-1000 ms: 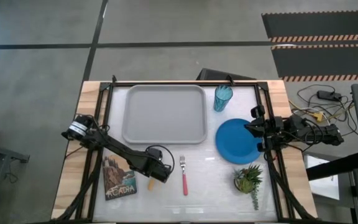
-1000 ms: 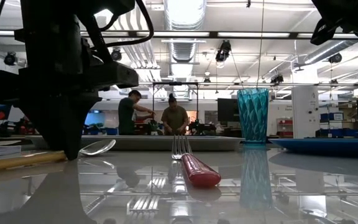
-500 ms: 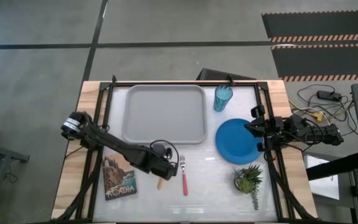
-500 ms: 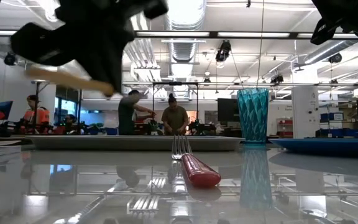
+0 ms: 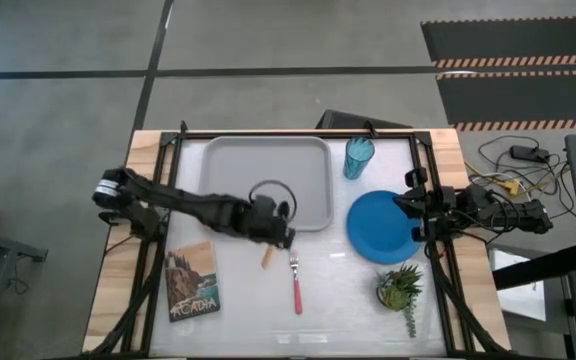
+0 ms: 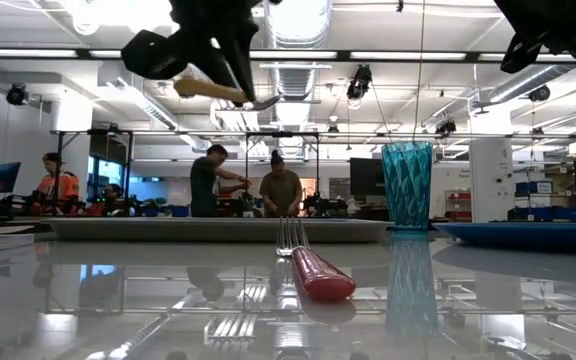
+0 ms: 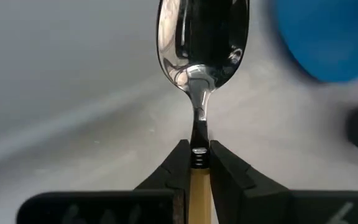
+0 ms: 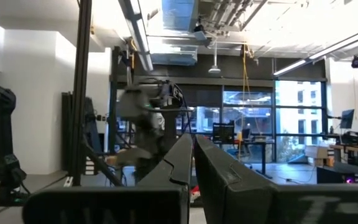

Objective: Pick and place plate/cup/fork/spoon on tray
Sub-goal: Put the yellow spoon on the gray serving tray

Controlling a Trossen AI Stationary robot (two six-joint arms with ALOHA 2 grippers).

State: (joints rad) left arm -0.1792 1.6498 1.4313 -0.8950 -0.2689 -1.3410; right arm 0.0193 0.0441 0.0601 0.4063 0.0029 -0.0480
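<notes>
My left gripper is shut on the orange-handled spoon, held in the air over the near right corner of the grey tray. The low view shows the spoon high above the table. The pink-handled fork lies flat on the table, nearer than the gripper. The blue plate lies flat at the right, and the teal cup stands upright beyond it. My right gripper is shut and empty, raised by the plate's right edge. My left gripper pinches the spoon between its two fingers where the orange handle meets the metal neck. The fingers slant down from the table's left. The bowl sticks out ahead of the fingertips and the handle end points toward the near edge. The spoon is lifted clear.
A book lies at the near left and a small potted plant stands at the near right. A dark frame runs around the table. People stand in the room beyond the table.
My left gripper has lifted the spoon off the table beside the book and carried it up, toward the right and toward the far edge, to the tray's near right corner. The spoon has gone from lying on the table to hanging clear in the air.
</notes>
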